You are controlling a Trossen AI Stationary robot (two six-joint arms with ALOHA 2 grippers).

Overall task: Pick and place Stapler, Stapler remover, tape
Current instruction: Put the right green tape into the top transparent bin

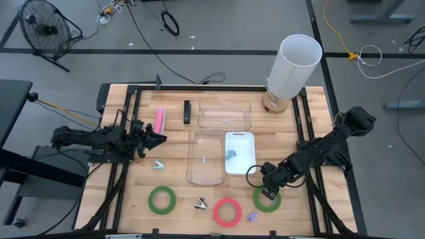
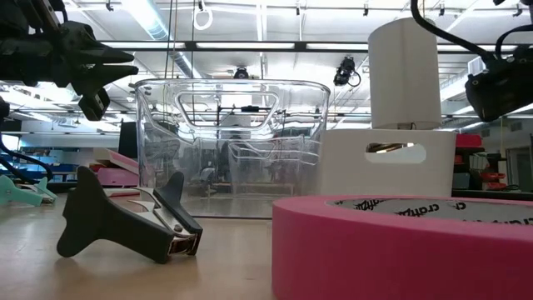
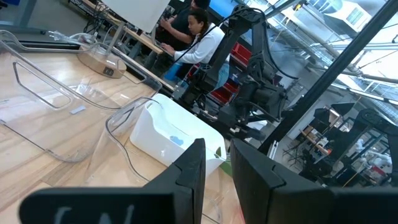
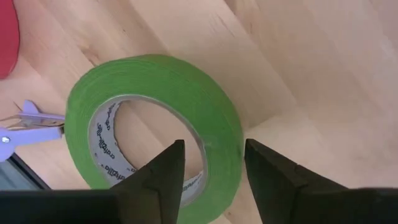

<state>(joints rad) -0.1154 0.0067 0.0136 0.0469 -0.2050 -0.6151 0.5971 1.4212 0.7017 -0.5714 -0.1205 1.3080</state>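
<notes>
The right gripper point(image 4: 211, 171) hangs over the green tape point(image 4: 155, 124), jaws apart astride its wall, not closed on it. The left gripper point(image 1: 158, 138), nearly closed and empty, waits well away from that tape.

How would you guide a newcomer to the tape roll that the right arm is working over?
Start at the white bin mid-table, then move toward the front edge on the right. The green tape lies under the right gripper; the other green roll sits far left, beyond the red-pink roll.

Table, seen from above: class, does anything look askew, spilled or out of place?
Nothing stands out. The three tape rings lie flat, the clear bins and white bin sit upright, nothing spilled.
</notes>
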